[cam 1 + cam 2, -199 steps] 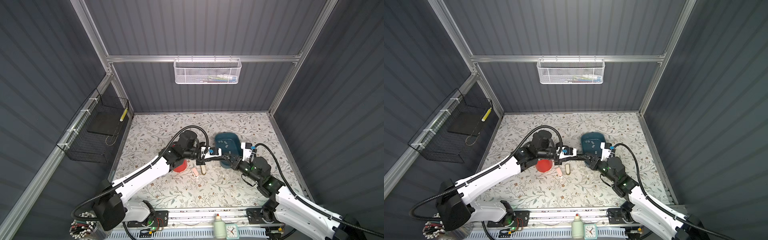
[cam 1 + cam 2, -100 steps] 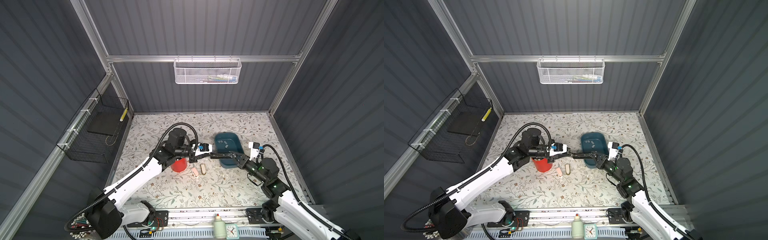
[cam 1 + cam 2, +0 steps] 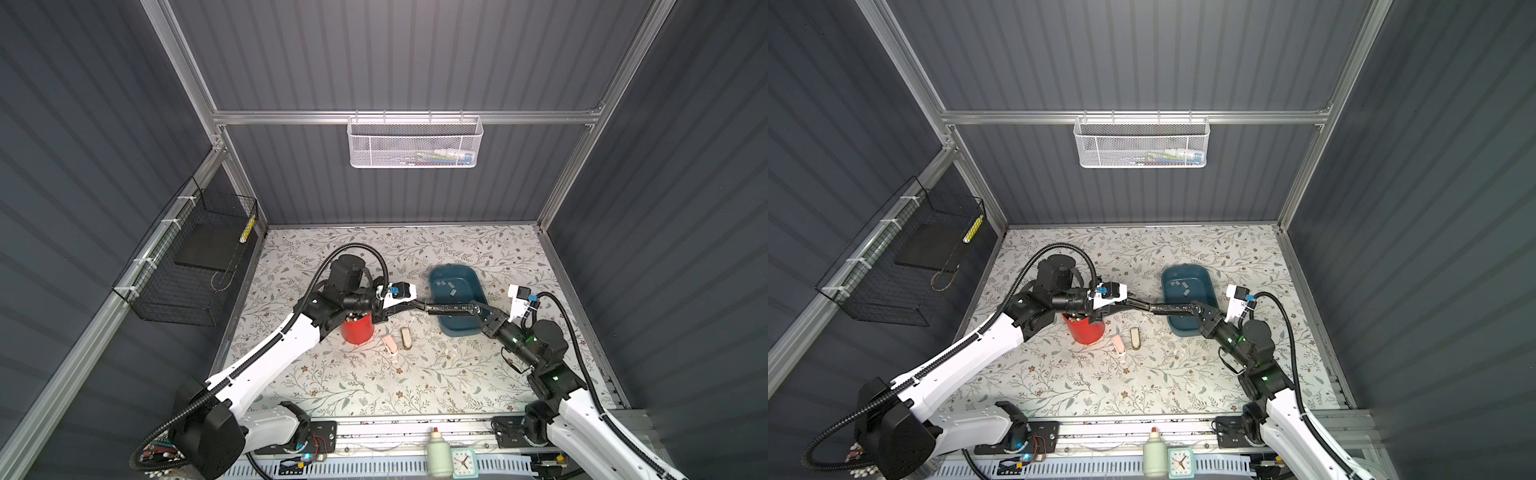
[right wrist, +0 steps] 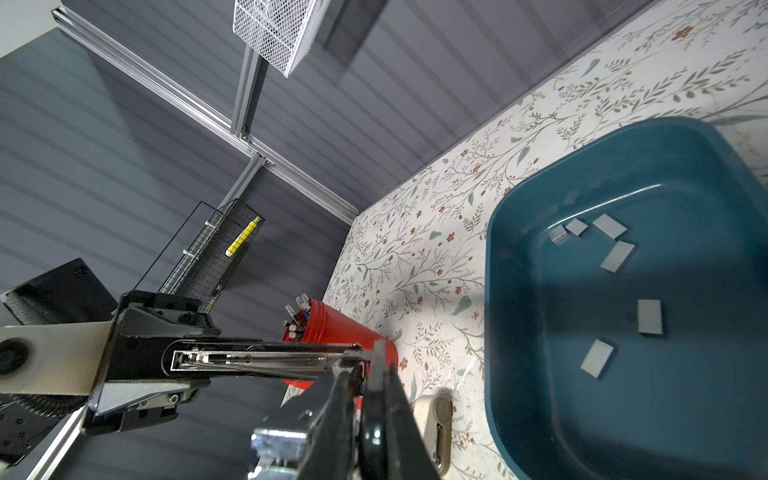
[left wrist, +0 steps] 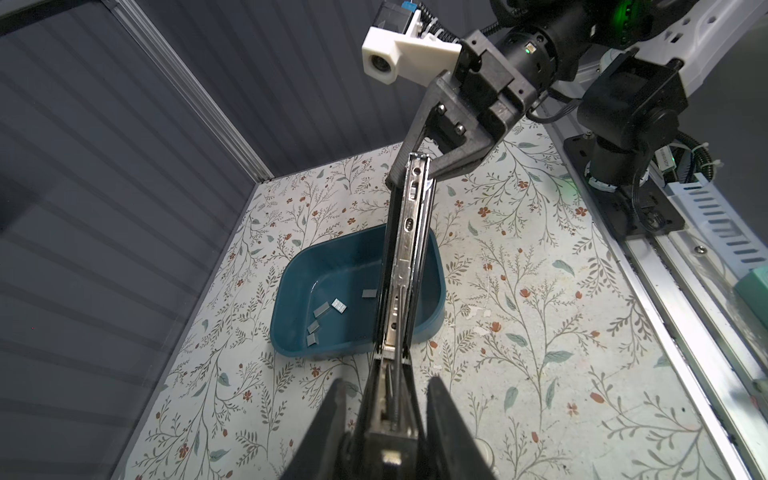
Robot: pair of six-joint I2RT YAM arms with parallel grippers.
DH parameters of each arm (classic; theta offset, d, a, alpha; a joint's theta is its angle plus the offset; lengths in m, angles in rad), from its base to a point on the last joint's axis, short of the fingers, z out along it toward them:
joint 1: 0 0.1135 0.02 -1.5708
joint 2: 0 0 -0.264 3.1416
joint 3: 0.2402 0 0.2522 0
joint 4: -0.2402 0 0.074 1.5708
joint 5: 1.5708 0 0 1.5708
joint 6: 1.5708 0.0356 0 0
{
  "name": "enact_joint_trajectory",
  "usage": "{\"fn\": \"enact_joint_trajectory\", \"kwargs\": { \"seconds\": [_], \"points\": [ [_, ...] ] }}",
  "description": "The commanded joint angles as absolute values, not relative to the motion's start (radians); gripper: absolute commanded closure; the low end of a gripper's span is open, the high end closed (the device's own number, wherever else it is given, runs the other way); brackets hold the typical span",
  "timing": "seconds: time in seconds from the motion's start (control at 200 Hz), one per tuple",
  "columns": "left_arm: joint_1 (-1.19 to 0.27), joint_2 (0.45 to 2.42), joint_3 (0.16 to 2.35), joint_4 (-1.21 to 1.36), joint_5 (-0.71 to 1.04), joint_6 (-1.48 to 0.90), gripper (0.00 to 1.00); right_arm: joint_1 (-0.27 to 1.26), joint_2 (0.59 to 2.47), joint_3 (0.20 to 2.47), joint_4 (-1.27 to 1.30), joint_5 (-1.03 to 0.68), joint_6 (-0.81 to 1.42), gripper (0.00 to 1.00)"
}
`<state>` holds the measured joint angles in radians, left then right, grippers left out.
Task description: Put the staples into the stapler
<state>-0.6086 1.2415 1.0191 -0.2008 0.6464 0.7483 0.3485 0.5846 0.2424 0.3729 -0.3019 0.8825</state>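
As the left tool (image 3: 409,307) and right tool (image 3: 468,308) each clench one end of the opened stapler (image 3: 440,308), held in the air between them, the staples (image 3: 451,285) lie loose in the tray (image 3: 459,331).

left tool (image 5: 386,384): fingers (image 5: 332,415) of matt black plastic, faintly grainy
stapler (image 5: 409,249): bright polished metal rail, glossy black casing
staples (image 4: 649,316): dull grey metal, flat, smooth
tray (image 5: 316,270): smooth teal plastic with a soft sheen, just ahead of the left tool
cup (image 3: 356,330): smooth red plastic
bench (image 3: 374,386): matt floral-printed covering
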Motion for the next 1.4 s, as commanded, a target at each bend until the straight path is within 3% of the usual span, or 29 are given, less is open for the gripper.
{"fn": "enact_joint_trajectory", "kwargs": {
  "seconds": [0.0,0.72,0.835,0.926,1.081,1.261,1.396],
  "points": [
    [-0.529,1.231,1.017,-0.124,0.519,0.732,1.00,0.331,0.534,0.236,0.340,-0.289,0.890,1.00],
    [-0.483,1.371,1.063,-0.088,0.475,0.746,0.99,0.290,0.221,0.255,0.139,-0.285,0.964,1.00],
    [-0.483,1.381,1.069,-0.081,0.489,0.747,0.89,0.290,0.182,0.255,0.120,-0.275,0.980,1.00],
    [-0.483,1.377,1.070,-0.081,0.497,0.753,0.87,0.289,0.156,0.259,0.089,-0.257,0.978,1.00],
    [-0.483,1.370,1.063,-0.078,0.507,0.764,0.76,0.288,0.158,0.258,0.074,-0.230,0.984,1.00],
    [-0.483,1.358,1.048,-0.067,0.504,0.766,0.52,0.288,0.168,0.255,0.067,-0.193,0.996,1.00],
    [-0.483,1.345,1.049,-0.074,0.482,0.760,0.41,0.288,0.164,0.256,0.059,-0.162,0.994,1.00]
  ]
}}
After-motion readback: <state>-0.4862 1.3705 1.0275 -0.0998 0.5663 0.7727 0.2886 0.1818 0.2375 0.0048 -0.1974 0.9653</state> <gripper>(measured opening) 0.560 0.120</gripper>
